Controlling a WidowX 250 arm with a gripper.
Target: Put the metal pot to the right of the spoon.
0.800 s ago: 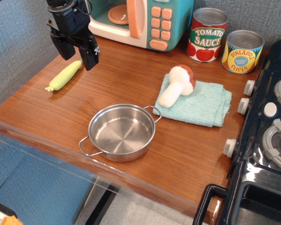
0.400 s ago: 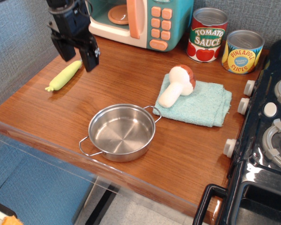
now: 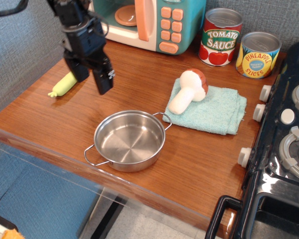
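Steel metal pot [image 3: 129,140] sitting near the counter's front edge, bare wood around it | spoon [image 3: 65,84] lying by the left edge, partly hidden | black gripper [image 3: 90,80] hovering between them, fingers apart, holding nothing

My black fingers [image 3: 92,74] hang over the brown wooden table [image 3: 139,89], partly in front of the yellow-green corn-cob-handled spoon [image 3: 65,84] at far left. The shiny round metal pot [image 3: 129,141] sits nearer the front edge, right of the spoon. Right of it, a white-stemmed brown-capped mushroom [image 3: 189,89] lies on a folded teal cloth [image 3: 214,112].
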